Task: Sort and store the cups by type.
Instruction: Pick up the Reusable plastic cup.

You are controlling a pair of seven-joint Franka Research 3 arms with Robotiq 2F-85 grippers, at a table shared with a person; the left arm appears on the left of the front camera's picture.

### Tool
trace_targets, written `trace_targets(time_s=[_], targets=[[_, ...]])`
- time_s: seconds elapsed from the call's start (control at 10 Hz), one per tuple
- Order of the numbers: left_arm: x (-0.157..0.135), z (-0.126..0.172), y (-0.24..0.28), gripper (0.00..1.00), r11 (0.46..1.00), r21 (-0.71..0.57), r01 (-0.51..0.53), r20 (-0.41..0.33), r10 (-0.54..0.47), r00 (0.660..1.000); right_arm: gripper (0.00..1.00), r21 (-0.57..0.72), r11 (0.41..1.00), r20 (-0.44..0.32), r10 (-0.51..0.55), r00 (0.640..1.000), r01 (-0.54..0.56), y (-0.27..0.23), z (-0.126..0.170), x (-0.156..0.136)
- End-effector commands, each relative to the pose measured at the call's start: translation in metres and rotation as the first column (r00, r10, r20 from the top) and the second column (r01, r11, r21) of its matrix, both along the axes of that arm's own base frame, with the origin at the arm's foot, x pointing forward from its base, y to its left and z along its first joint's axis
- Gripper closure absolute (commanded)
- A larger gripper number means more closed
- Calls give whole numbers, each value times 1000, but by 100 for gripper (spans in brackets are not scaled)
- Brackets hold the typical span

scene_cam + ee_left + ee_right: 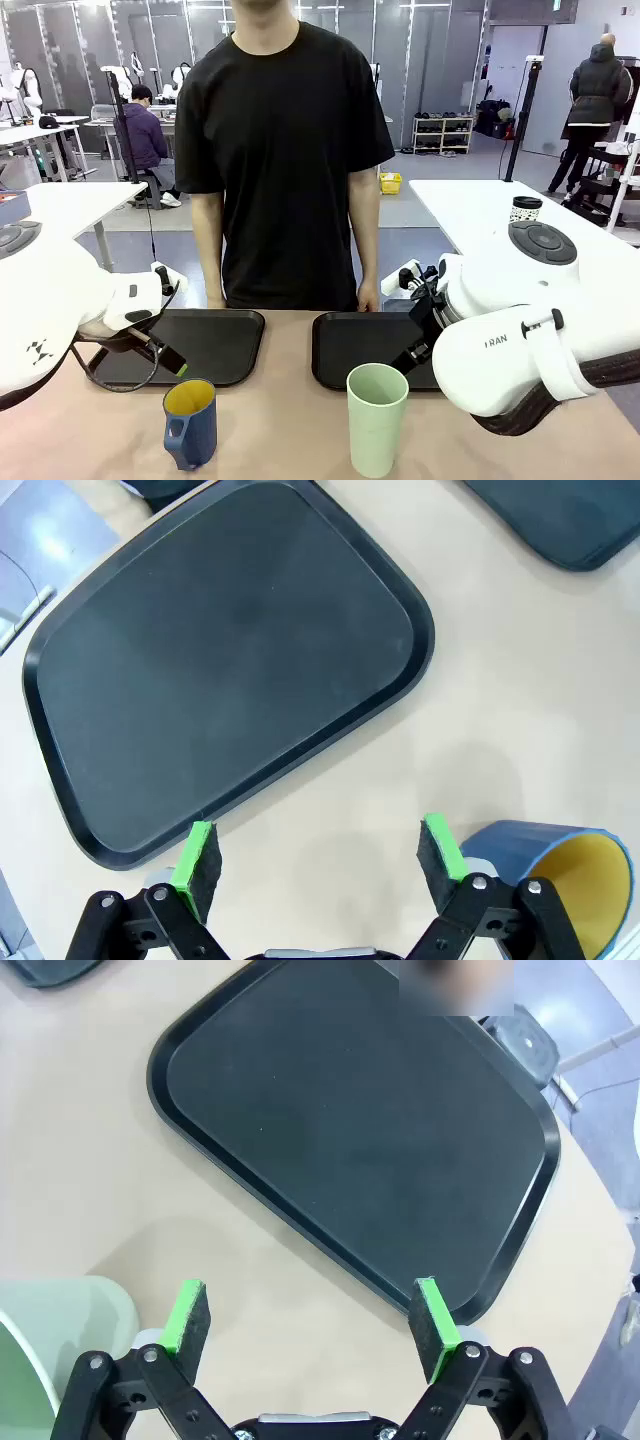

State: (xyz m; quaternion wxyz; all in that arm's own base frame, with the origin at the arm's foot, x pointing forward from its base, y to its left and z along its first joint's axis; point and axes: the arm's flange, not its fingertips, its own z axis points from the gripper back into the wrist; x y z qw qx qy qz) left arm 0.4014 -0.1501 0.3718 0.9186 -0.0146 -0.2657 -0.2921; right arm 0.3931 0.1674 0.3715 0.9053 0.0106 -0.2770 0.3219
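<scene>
Hovering open over the desk (pixel 290 400), left gripper (pixel 320 852) beside the blue mug (pixel 560 865), right gripper (pixel 312 1325) beside the green tumbler (pixel 60 1330), both cups in front of the trays (pixel 230 660); best centring each cup between pads (pixel 200 855) before closing.

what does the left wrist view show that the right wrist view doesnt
Left wrist, not right wrist: the blue mug, yellow inside, close beside the open left gripper. Right wrist, not left wrist: the mint tumbler, close beside the open right gripper. Both: green pads apart above the tan table, a black tray ahead of the fingers, and a corner of a second tray at the top edge.
</scene>
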Motion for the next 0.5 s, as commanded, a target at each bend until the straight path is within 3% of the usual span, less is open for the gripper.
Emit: trace_targets(time_s=[0.0,0.4], targets=[[0,0,0,0,1000,0,0,0,0,1000,0,0,1000,0,0,1000,0,0,0,0],[0,0,0,0,1000,0,0,0,0,1000,0,0,1000,0,0,1000,0,0,0,0]])
